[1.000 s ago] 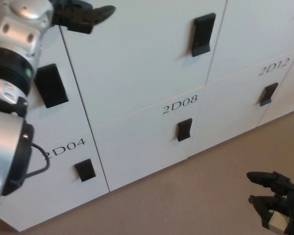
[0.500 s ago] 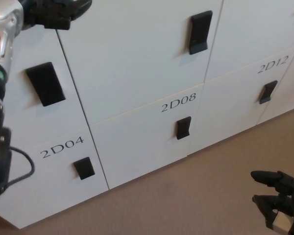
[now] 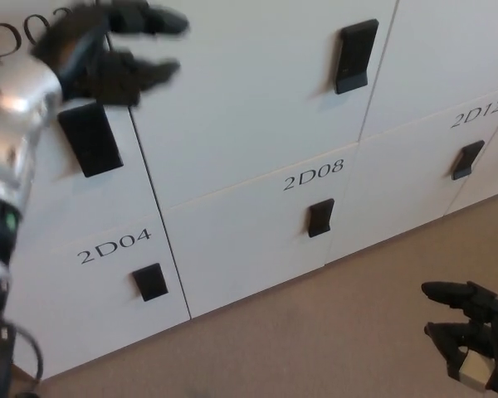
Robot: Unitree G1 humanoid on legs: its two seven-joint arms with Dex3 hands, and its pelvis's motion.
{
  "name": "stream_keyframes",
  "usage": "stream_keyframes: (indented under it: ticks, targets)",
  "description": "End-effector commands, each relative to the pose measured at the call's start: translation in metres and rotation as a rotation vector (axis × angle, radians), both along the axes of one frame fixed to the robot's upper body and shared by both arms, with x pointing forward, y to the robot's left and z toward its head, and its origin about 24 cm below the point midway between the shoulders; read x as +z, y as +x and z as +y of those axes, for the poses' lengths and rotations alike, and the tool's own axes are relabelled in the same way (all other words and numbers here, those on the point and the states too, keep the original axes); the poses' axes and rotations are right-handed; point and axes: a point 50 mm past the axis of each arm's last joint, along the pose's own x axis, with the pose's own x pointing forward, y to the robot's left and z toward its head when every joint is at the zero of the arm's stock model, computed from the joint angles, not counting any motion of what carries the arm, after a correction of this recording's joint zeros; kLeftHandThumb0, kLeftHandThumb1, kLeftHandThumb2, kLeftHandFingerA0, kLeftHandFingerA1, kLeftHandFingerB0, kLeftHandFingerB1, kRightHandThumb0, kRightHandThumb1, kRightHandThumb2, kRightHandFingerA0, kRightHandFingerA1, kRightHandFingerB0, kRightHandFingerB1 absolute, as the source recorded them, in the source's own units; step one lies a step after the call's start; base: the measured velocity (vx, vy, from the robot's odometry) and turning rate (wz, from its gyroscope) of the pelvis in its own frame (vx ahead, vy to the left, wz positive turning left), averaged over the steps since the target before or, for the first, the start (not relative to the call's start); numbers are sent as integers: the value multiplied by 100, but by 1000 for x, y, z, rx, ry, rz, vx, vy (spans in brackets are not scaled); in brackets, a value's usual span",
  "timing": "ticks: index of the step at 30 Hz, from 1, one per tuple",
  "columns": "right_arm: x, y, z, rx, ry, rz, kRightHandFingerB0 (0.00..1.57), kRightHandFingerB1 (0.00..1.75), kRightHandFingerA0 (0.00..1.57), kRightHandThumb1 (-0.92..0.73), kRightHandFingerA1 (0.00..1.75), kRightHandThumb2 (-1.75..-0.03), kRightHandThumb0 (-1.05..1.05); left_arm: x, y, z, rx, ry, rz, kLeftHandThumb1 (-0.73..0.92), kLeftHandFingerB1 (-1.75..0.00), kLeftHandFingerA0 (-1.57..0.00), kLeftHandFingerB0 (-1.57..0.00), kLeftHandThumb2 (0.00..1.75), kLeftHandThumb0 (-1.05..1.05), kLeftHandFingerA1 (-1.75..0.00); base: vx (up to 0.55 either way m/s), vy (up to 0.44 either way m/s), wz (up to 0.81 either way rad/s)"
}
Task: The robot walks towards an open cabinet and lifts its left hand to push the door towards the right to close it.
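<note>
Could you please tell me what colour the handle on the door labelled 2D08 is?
The handle is black, set against the white door; the head view shows it clearly.

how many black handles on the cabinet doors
5: upper left beside the left hand, top middle, and under labels 2D04, 2D08, 2D12. More may lie outside view.

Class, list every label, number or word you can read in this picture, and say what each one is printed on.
"2D04" on the lower left cabinet door.
"2D08" on the lower middle cabinet door.
"2D12" on the lower right cabinet door.
"D0" and a cut-off character on the upper left cabinet door, partly hidden by the left hand; the rest cannot be read.
</note>
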Motion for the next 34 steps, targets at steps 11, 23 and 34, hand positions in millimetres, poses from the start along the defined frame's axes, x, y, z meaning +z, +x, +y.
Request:
stream_keyframes:
  ticks: [11, 23, 34]
  targets:
    - [23, 34, -28, -26, -69, -25, 56, 52, 66, -72, 60, -60, -25, -155, -237, 10, -276, -93, 366, 59, -42, -75, -60, 62, -47, -46, 0, 0, 0]
    - [6, 24, -36, -67, -71, 52, 55, 50, 65, -74, 56, -61, -26, -153, -229, 99, 375, -216, 285, 62, -46, -78, -70, 59, -41, -46, 0, 0, 0]
    - [6, 29, -48, -188, 170, 68, 52, 51, 57, -75, 59, -61, -31, -162, -234, 102, 431, -214, 294, 61, -46, -78, -70, 59, -40, -47, 0, 0, 0]
